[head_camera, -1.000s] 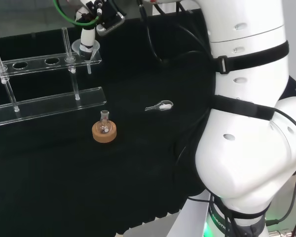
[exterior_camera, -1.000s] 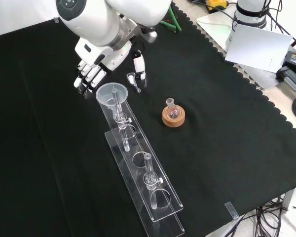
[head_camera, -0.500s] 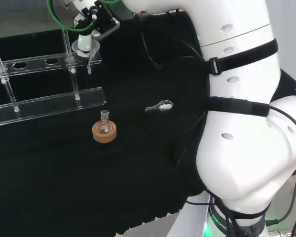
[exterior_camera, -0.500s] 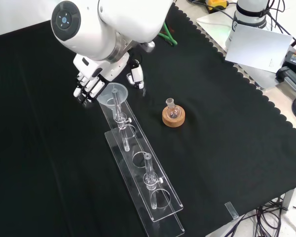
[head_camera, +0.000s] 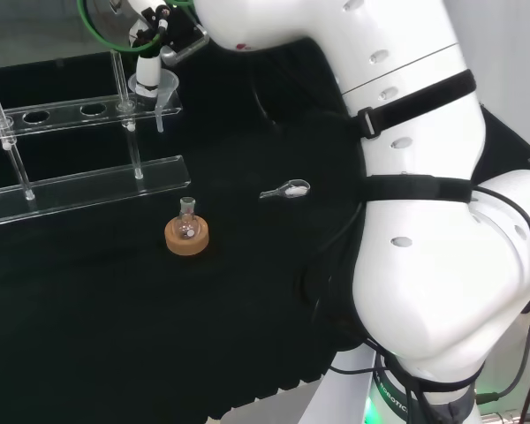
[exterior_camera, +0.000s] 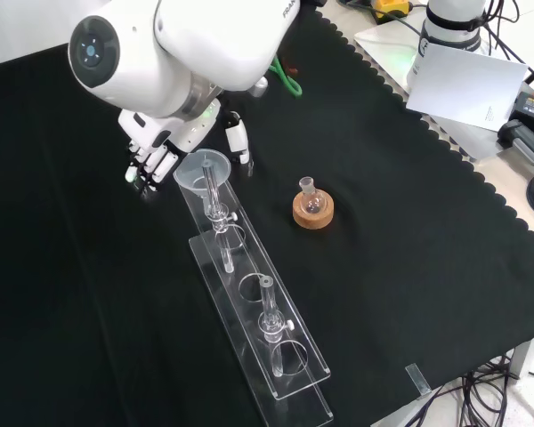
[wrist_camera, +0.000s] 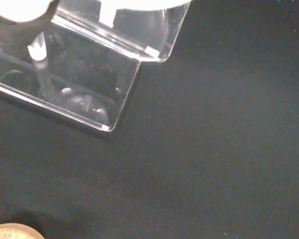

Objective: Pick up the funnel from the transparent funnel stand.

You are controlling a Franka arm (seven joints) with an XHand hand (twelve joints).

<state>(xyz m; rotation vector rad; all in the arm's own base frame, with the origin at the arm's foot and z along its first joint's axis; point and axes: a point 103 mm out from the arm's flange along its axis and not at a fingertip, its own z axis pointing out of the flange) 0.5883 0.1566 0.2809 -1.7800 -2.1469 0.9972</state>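
A clear funnel sits in the end hole of the transparent stand, its stem hanging below the upper shelf. In the head view the funnel is at the right end of the stand. The hand hovers at that end of the stand and is open. Its fingers are to the left of the funnel's rim and its thumb to the right, none plainly touching it. Seen from the wrist, the stand's corner and a glass stem are close below the palm.
A small round flask on a cork ring stands right of the stand in the front view, also seen in the head view. A small spoon lies on the cloth. Papers and cables lie past the cloth's scalloped edge.
The hand has moved left in both views, and lower in the front view. Its fingers and thumb now stand on either side of the funnel's rim. The funnel stays in the stand.
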